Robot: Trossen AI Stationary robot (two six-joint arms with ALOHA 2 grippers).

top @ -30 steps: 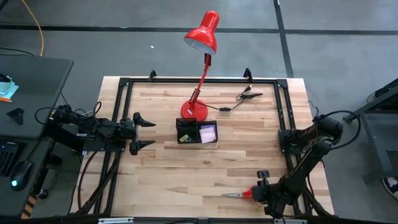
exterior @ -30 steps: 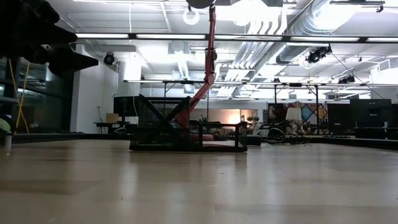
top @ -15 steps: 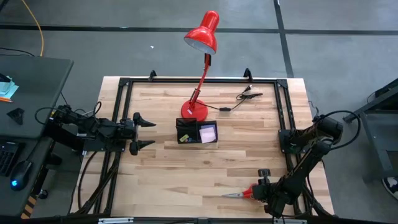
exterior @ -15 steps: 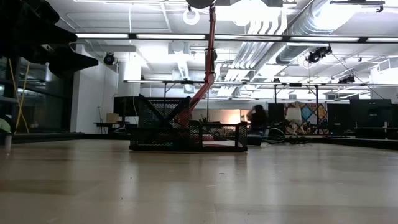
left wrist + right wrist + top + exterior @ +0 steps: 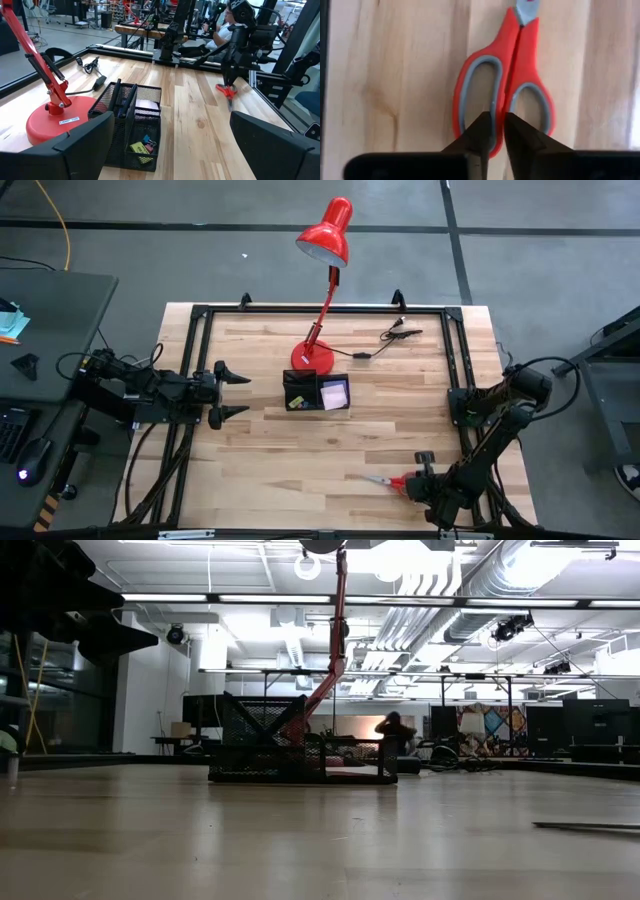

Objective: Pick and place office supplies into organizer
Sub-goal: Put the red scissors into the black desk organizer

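- The red-handled scissors lie on the wooden table at its near edge, right of the organizer and well apart from it, handles toward the right gripper and blades pointing away.
- In the right wrist view the two dark fingers stand close together at the middle of the handles, where the two grey-lined loops meet — narrow jaws pinching that central part of the scissors.
- From above, the right gripper sits on the red handle end, and the blades point left.
- In the low view only the thin blade tip shows, just above the tabletop.
- The organizer, a black mesh tray, stands mid-table just in front of the red lamp; a purple sticky-note pad lies in its right compartment, black pens stand in the tall one, coloured clips lie in the front one.
- The lamp base carries a small white label — its writing begins with LAMP.
- The left gripper waits to the organizer's left, jaws spread wide, holding nothing.
- A black cable lies behind the organizer, to the right of the lamp.
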